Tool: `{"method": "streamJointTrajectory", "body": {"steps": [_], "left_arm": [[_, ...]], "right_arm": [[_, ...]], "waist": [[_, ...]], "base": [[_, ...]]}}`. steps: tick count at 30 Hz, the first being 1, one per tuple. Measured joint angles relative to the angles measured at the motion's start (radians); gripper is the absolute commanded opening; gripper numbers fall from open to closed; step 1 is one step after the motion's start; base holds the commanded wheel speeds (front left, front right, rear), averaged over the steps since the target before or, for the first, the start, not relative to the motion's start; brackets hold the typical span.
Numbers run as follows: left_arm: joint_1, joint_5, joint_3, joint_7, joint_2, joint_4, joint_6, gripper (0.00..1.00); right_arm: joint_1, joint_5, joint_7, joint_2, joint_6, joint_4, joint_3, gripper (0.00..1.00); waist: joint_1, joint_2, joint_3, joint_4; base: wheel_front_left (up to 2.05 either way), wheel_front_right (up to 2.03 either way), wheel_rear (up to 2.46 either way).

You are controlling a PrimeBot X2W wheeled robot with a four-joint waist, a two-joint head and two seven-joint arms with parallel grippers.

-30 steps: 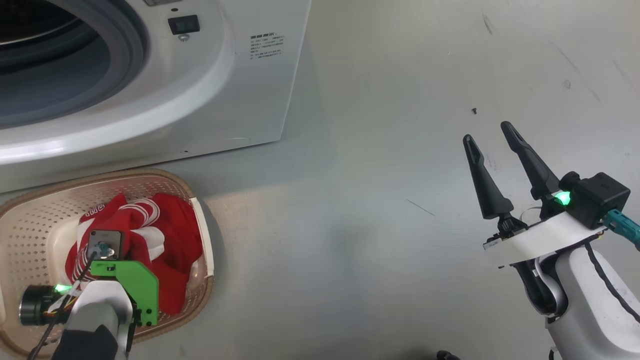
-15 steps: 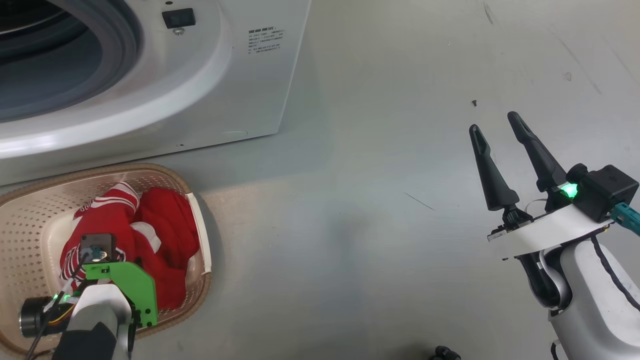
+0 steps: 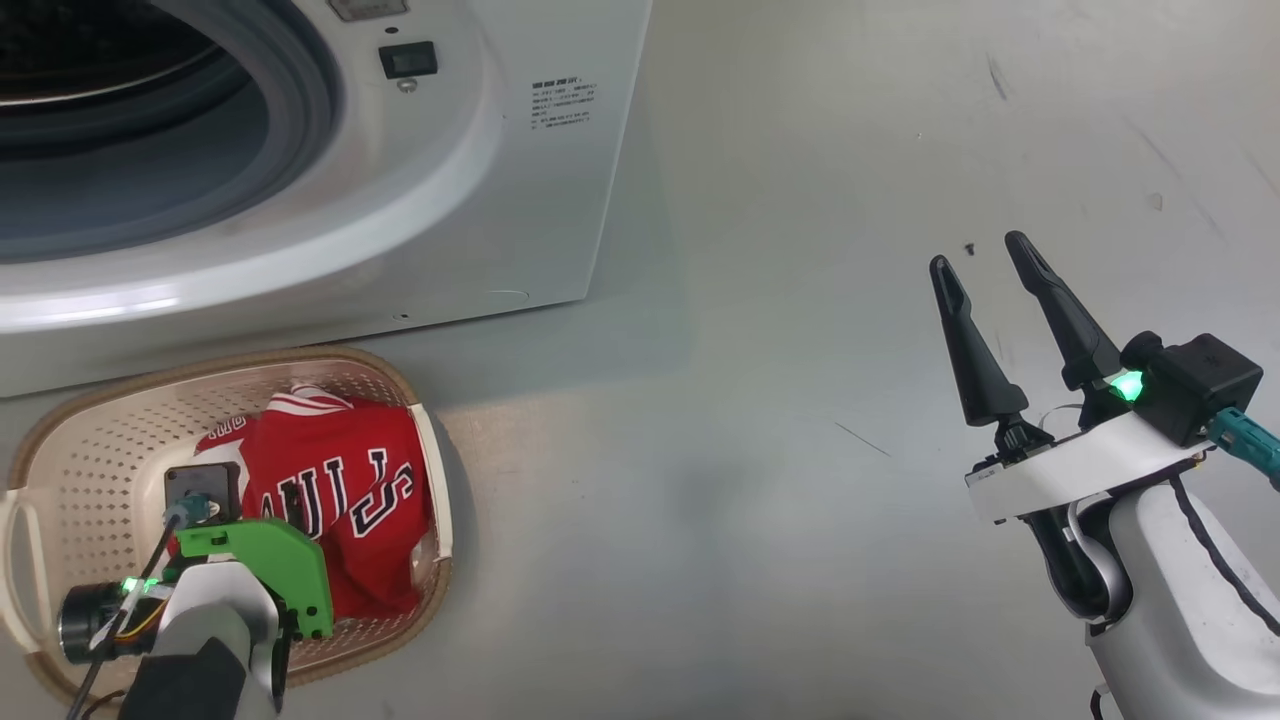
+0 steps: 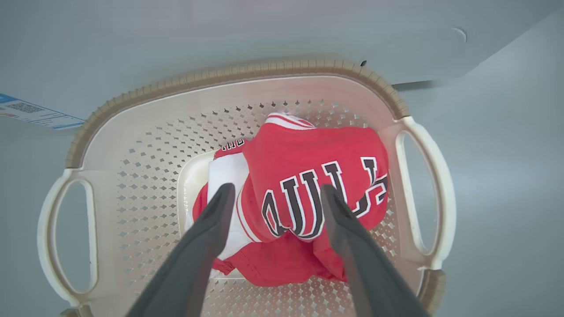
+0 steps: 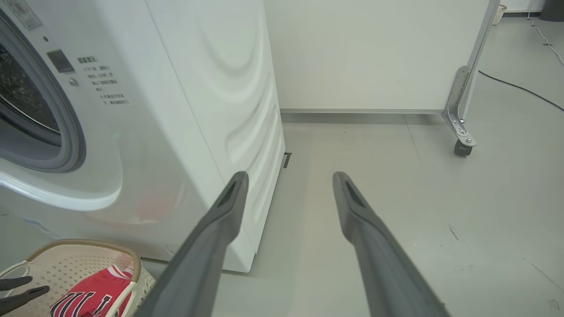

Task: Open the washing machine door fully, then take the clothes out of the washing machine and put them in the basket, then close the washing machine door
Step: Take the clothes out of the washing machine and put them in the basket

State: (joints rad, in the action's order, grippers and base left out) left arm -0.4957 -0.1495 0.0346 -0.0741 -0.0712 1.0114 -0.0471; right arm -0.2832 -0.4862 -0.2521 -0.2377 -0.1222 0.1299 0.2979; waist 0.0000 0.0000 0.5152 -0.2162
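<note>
The clothes, a red jersey [image 4: 308, 176] with black lettering and some white fabric, lie loose in the cream basket [image 4: 145, 132] on the floor. My left gripper [image 4: 275, 196] hangs just above them, open, with one finger left of the lettering, the other over the middle of it, and nothing held. In the head view the jersey [image 3: 340, 500] fills the right half of the basket [image 3: 90, 440], below the washing machine [image 3: 450, 200]. Its round opening [image 3: 120, 150] is uncovered and the washing machine door is out of view. My right gripper [image 3: 978, 252] stands open and empty over bare floor.
The basket stands right against the machine's front, next to a blue label [image 4: 31, 112]. A white panel on casters [image 5: 460, 147] stands behind the machine, with a cable [image 5: 520, 88] on the floor beyond. A small dark screw [image 3: 968, 247] lies near my right fingertips.
My left gripper has opened and let go of the jersey, which now lies spread in the basket with its lettering up. The head camera has shifted slightly; the right arm stays much where it was.
</note>
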Motion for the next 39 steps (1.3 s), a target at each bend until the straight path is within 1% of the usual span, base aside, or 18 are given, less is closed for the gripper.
{"method": "streamJointTrajectory", "body": {"steps": [5, 10, 20, 28, 34, 39], "left_arm": [[0.0, -0.024, -0.01, -0.085, 0.014, -0.017, 0.026, 1.0], [0.001, -0.026, 0.001, -0.167, 0.023, -0.029, 0.046, 1.0], [0.004, -0.029, 0.03, -0.175, 0.033, -0.1, 0.098, 1.0], [0.046, -0.035, 0.04, -0.178, 0.038, -0.197, 0.114, 1.0], [0.087, -0.04, 0.037, -0.178, 0.038, -0.347, 0.116, 1.0], [0.149, -0.043, 0.048, -0.178, 0.038, -0.437, 0.128, 1.0]], "right_arm": [[0.001, 0.0, 0.0, 0.006, 0.0, 0.012, -0.014, 1.0], [0.014, 0.0, 0.0, 0.006, 0.0, 0.028, -0.027, 1.0], [0.068, 0.001, 0.0, 0.011, 0.0, 0.041, -0.045, 1.0], [0.114, 0.004, 0.0, 0.024, 0.0, 0.044, -0.066, 1.0], [0.138, 0.006, 0.0, 0.039, 0.0, 0.042, -0.078, 1.0], [0.162, 0.016, 0.0, 0.044, 0.0, 0.04, -0.088, 1.0]], "waist": [[0.0, 0.0, -0.041, 0.018], [0.0, 0.0, -0.089, 0.043], [0.0, 0.0, -0.193, 0.116], [0.0, 0.0, -0.272, 0.173], [0.0, 0.0, -0.325, 0.206], [0.0, 0.0, -0.365, 0.224]], "base": [[0.0, 0.0, 0.0], [0.0, 0.0, 0.0], [0.0, 0.0, 0.0], [0.0, 0.0, 0.0], [0.0, 0.0, 0.0], [0.0, 0.0, 0.0]]}}
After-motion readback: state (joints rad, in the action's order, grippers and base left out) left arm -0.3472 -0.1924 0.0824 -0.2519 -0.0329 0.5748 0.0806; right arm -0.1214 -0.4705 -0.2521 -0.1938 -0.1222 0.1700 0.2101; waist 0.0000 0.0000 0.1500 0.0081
